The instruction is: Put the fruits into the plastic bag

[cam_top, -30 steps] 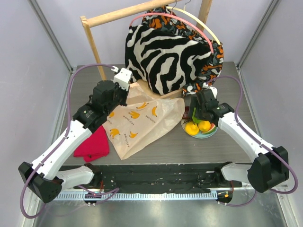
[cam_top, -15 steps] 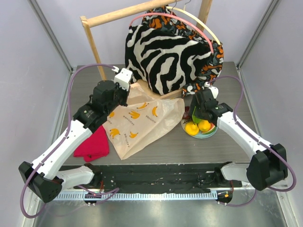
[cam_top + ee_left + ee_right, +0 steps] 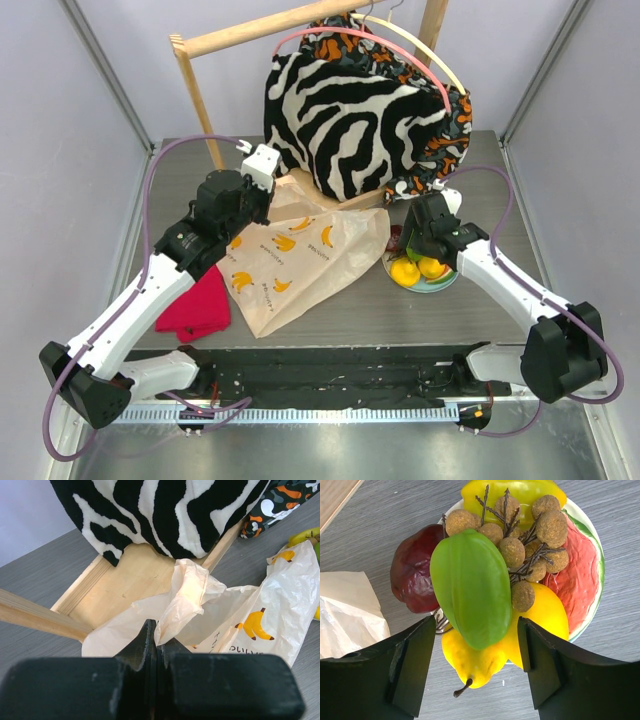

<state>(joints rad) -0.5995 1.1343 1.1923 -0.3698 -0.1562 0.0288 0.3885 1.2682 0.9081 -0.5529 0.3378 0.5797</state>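
Observation:
The plastic bag (image 3: 300, 255), cream with printed bananas, is mid-table, held up at one end. My left gripper (image 3: 248, 205) is shut on a bunched edge of the bag (image 3: 185, 595) at its far left end; in the left wrist view the gripper (image 3: 159, 641) pinches the film. The fruits sit piled on a plate (image 3: 445, 283) at right: a green fruit (image 3: 470, 585), a yellow pear-shaped fruit (image 3: 475, 662), a dark red apple (image 3: 412, 572), brown grapes (image 3: 520, 535) and a lemon (image 3: 547, 617). My right gripper (image 3: 477, 665) is open just above the pile, fingers either side of the green and yellow fruits.
A zebra-striped garment (image 3: 350, 110) hangs on a wooden rack (image 3: 200, 100) behind the bag; the rack's wooden base (image 3: 120, 585) lies just beyond my left gripper. A red cloth (image 3: 195, 305) lies left of the bag. The plate's rim (image 3: 600, 565) shows at right.
My right gripper has shifted slightly left and lower over the plate of fruits. The left arm and the bag have not moved.

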